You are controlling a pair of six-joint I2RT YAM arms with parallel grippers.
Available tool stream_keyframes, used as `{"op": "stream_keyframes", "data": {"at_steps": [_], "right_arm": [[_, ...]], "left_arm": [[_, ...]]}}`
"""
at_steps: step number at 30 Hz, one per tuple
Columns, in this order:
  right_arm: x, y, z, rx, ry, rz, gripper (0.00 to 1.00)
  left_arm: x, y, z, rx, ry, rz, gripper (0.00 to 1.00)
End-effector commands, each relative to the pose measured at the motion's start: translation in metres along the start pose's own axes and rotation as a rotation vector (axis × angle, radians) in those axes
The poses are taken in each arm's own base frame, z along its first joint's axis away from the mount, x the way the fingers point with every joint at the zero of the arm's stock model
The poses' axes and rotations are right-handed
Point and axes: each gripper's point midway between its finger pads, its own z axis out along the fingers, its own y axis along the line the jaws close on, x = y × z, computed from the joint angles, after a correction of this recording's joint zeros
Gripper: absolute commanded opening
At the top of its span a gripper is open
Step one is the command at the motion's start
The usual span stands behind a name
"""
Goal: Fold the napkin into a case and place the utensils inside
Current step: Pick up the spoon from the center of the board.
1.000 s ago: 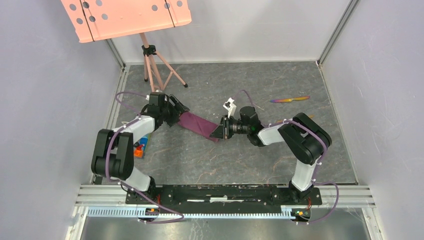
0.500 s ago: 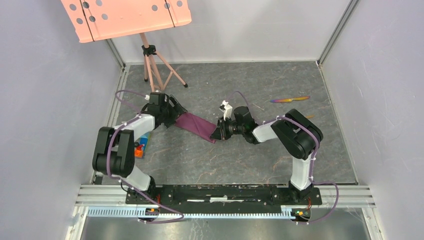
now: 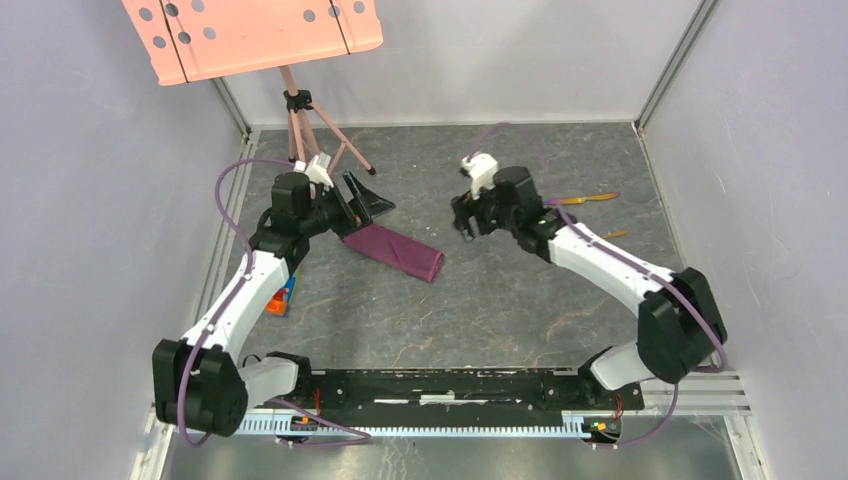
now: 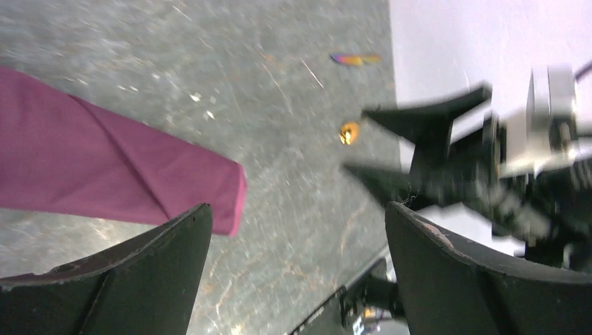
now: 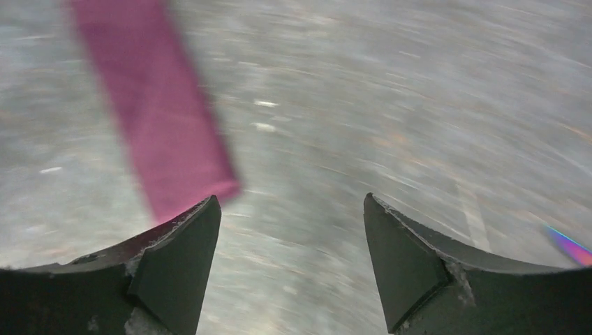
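The case [image 3: 395, 250] lies folded as a narrow oblong left of centre, held by neither claw, presumably so cutlery can be fetched; the left gripper [image 4: 300, 265] and right gripper [image 5: 290, 258] are both seen spread and empty; the knife [image 3: 580, 198] lies upper right; of the spoon [image 4: 348, 131] only a gold glint is made out; the right wrist view is smeared by blur.

Robotics lab cell — plain walls [image 3: 90, 200], alu rail [image 3: 450, 425], tripod [image 3: 300, 135] w/ perforated panel [image 3: 250, 35], grey tabletop [image 3: 480, 300]

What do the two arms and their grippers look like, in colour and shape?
Both the left arm and the right arm have white links with black joints. A purple cable runs along each. The left gripper and right gripper have black, wedge-shaped fingers.
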Motion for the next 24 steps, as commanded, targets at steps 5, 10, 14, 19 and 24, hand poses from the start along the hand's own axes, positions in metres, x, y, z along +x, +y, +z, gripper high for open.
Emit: {"op": "stream_keyframes", "data": {"at_steps": [5,10,14,19,24], "right_arm": [[0.061,-0.187,-0.113,0.791,0.324,0.136,0.9],[0.121,-0.223,-0.14,0.918,0.301,0.713,0.96],[0.146,-0.234,-0.148,1.048,0.192,0.94,0.95],[0.158,-0.24,-0.137,1.124,0.182,1.133,0.9],[0.174,-0.244,-0.125,1.205,0.216,1.275,0.84]], "left_arm": [[0.063,-0.037,-0.035,0.227,0.196,0.089,0.99],[0.082,-0.05,-0.044,0.28,0.257,0.128,0.99],[0.092,-0.06,-0.049,0.312,0.285,0.148,0.99],[0.097,-0.067,-0.056,0.329,0.288,0.16,0.99],[0.099,-0.064,-0.061,0.318,0.273,0.16,0.99]]}}
